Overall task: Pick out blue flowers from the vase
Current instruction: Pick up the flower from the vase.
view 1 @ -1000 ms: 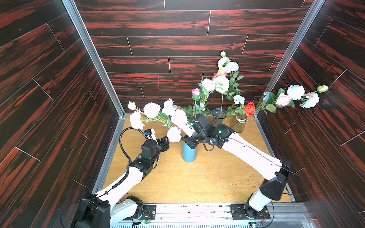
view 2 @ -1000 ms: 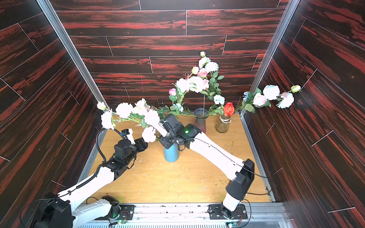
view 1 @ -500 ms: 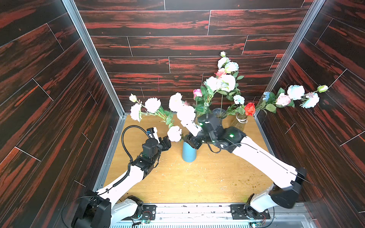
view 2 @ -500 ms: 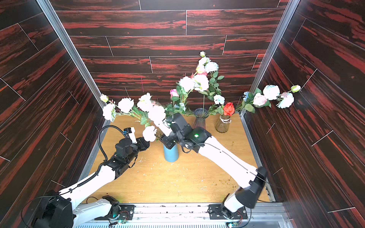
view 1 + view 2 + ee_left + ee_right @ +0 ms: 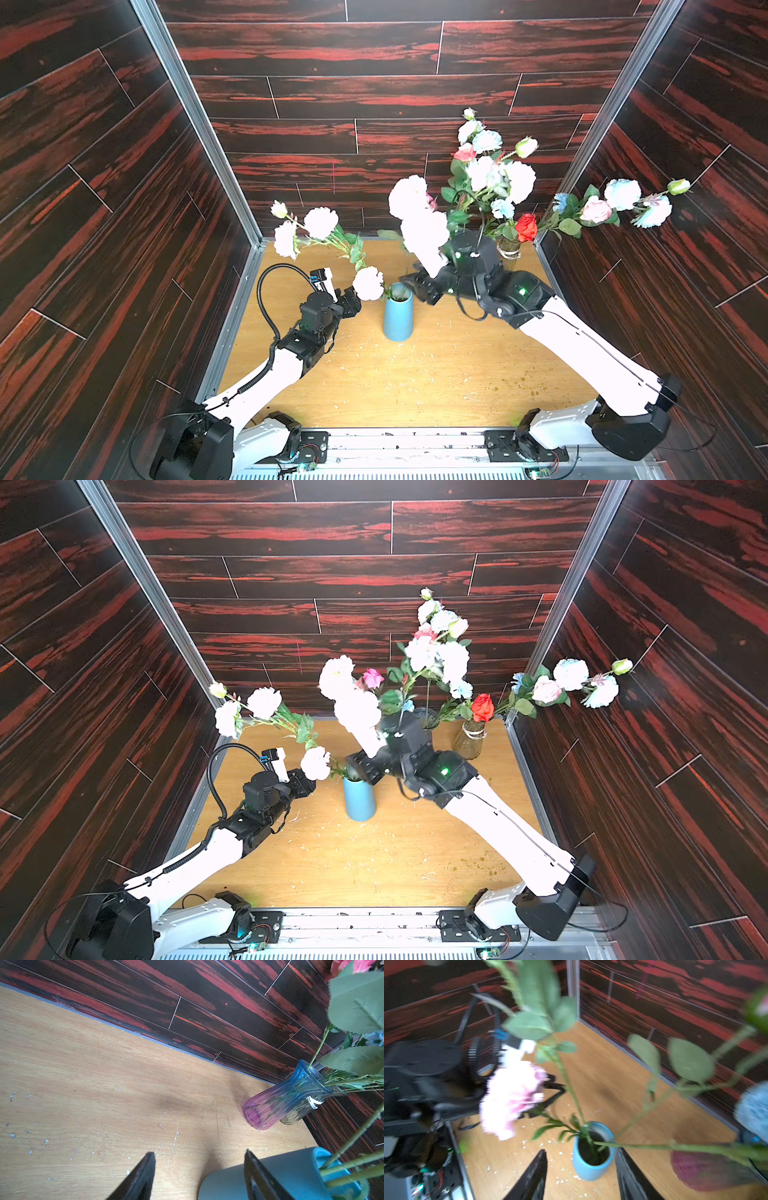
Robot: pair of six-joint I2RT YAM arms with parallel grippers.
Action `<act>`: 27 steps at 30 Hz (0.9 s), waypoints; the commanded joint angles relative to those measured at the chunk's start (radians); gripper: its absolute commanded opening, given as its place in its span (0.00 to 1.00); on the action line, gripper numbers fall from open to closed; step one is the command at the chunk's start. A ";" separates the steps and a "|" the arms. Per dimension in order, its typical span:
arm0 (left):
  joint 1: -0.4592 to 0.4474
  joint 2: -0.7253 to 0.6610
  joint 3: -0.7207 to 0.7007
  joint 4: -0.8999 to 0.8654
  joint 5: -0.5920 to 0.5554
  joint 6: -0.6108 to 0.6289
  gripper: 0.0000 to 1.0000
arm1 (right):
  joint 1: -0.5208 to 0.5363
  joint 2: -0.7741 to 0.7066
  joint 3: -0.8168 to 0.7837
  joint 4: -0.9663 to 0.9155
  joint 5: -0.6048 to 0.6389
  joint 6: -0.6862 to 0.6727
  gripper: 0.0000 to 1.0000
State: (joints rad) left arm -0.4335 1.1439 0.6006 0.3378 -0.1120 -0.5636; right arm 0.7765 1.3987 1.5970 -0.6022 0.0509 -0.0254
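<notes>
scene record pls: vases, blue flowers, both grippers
centre vase: blue vase, upright, holds pale pink carnations leaning toward the left arm
back vases: ribbed glass vase; clear glass vase
blue flowers: one in the blue vase, others in the bunches at the back vases, none held
left gripper: open, empty, beside the blue vase
right gripper: open, empty, over the blue vase
</notes>
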 commanded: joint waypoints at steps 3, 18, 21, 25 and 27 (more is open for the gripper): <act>-0.008 -0.016 0.016 0.019 0.000 0.018 0.69 | -0.099 -0.012 0.015 0.059 -0.086 0.028 0.55; -0.007 -0.013 0.016 0.021 -0.001 0.017 0.69 | -0.492 0.124 0.211 0.029 -0.687 0.171 0.55; -0.007 -0.012 0.016 0.021 -0.001 0.018 0.69 | -0.534 0.185 0.271 -0.010 -0.805 0.184 0.55; -0.007 -0.015 0.013 0.024 -0.002 0.018 0.69 | -0.533 0.232 0.294 -0.058 -0.911 0.171 0.54; -0.008 -0.013 0.013 0.024 -0.002 0.018 0.69 | -0.520 0.228 0.267 -0.043 -0.939 0.175 0.53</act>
State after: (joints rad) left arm -0.4381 1.1439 0.6006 0.3382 -0.1120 -0.5640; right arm 0.2424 1.6283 1.8660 -0.6289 -0.7601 0.1417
